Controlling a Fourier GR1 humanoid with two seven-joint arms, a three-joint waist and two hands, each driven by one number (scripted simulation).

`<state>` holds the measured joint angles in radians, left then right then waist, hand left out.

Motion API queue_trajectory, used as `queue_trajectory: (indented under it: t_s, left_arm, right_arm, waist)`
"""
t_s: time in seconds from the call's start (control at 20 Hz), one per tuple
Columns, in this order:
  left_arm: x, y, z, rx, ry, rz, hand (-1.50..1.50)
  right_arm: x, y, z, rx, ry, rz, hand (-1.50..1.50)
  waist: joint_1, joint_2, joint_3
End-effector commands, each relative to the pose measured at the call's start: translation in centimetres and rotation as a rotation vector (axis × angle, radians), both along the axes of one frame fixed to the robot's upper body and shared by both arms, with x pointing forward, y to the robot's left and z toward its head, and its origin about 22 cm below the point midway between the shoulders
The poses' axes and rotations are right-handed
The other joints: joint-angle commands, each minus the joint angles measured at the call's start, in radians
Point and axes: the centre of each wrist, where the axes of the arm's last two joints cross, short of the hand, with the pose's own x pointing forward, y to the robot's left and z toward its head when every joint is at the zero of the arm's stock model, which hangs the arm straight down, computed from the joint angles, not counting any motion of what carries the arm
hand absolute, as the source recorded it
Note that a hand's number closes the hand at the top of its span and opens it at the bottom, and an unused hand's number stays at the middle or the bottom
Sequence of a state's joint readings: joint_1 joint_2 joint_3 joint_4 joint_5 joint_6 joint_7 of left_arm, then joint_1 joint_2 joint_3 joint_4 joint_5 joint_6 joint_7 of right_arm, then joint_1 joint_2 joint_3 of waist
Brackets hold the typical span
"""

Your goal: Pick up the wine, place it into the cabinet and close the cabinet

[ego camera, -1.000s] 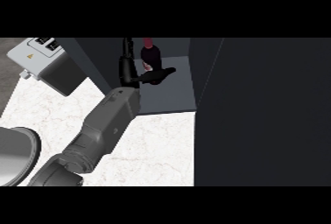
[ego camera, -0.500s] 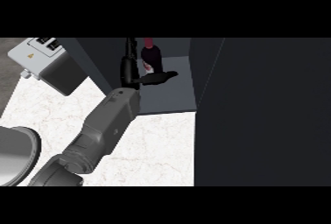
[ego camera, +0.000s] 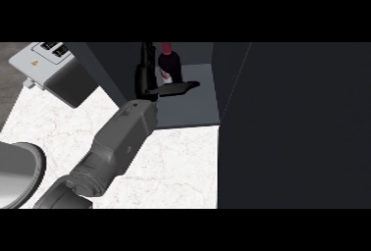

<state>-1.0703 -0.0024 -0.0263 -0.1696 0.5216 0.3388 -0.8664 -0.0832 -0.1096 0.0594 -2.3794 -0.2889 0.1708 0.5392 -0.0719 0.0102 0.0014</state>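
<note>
Inside, wine (ego camera: pixel 170 62) stands upright at back of cabinet (ego camera: pixel 196 107). Left hand (ego camera: pixel 147 84) just beside it, fingers (ego camera: pixel 145 61) straight, thumb spread across bottle's front, holding nothing. Risk: thumb clips bottle on withdrawal, toppling it.

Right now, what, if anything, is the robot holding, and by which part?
Nothing, it seems: the left hand is open, fingers straight beside the wine bottle, thumb spread before its base. The bottle stands in the cabinet.
</note>
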Motion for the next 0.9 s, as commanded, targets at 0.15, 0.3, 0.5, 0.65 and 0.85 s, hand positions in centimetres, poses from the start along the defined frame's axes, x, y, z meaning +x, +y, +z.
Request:
queue_trajectory:
  t_s: [0.15,0.3,0.5,0.65,0.85]
  left_arm:
    - [-1.5,1.0,-2.4,-0.076,0.057,0.023,-1.5]
    - [-2.5,0.9,-3.4,-0.087,0.071,0.031,-1.5]
    - [-4.8,-0.1,-4.7,-0.087,0.075,-0.003,-1.5]
    - [-7.4,-1.5,-5.7,-0.093,0.074,-0.011,-1.5]
    - [-10.5,-4.3,-4.6,-0.09,0.072,-0.017,-1.5]
  right_arm:
    - [-1.7,-0.6,0.8,0.009,-0.012,-0.014,-1.5]
    - [-0.4,0.9,0.6,0.018,-0.027,0.012,-1.5]
    - [-0.4,-0.5,0.4,0.002,-0.03,-0.031,-1.5]
    - [-2.1,-0.1,1.5,0.011,-0.028,-0.012,-1.5]
    - [-2.1,-0.5,0.9,0.004,-0.028,-0.058,-1.5]
  waist:
    - [0.017,-0.008,-0.002]
    - [0.008,-0.006,-0.003]
    - [0.039,-0.013,-0.001]
    - [0.015,-0.013,-0.002]
    - [0.059,-0.018,-0.001]
